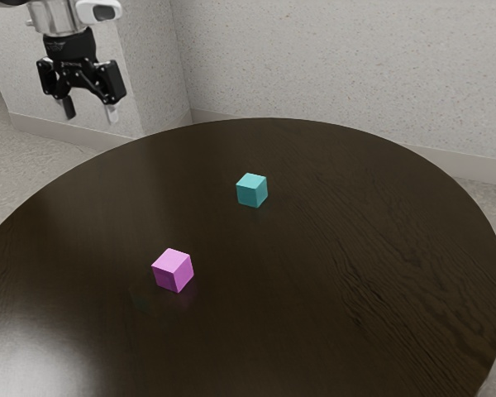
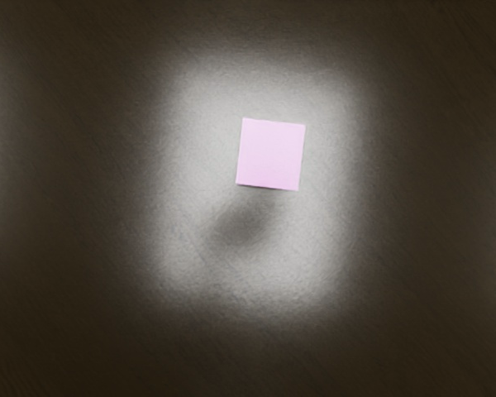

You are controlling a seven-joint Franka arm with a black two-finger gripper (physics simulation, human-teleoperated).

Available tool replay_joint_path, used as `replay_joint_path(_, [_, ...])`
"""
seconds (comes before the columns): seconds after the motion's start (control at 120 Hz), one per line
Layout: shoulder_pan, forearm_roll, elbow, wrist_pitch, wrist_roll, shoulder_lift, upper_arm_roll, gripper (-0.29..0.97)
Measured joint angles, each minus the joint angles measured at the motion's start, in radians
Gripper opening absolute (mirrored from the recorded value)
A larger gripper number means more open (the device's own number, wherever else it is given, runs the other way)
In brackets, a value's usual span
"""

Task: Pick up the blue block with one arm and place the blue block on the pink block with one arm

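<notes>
The pink block (image 1: pixel 173 270) sits nearest on the round, dark desk (image 1: pixel 380 273). The blue block (image 1: pixel 251 189) rests well apart beyond it, toward the exterior view's right. High over the desk's far left, the end effector (image 1: pixel 90 114) hangs pointing down, fingers spread and empty, against a pale wall (image 1: pixel 355 58).

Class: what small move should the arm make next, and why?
Probably carry the tool toward the blue block, to the exterior view's right: it hangs high, open and empty, roughly above the pink block, and the blue block sits untouched.
</notes>
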Motion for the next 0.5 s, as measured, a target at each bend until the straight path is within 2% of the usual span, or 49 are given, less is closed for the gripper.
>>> replay_joint_path(0.158, [0.016, -0.009, 0.010, 0.001, -0.004, 0.006, -0.003, 0.68])
replay_joint_path(0.258, [0.019, 0.003, 0.219, -0.047, -0.006, 0.017, -0.029, 0.68])
replay_joint_path(0.342, [0.003, 0.008, 0.336, -0.061, -0.007, 0.091, -0.047, 0.68])
replay_joint_path(0.5, [-0.025, -0.021, 0.363, 0.023, -0.010, 0.252, -0.045, 0.68])
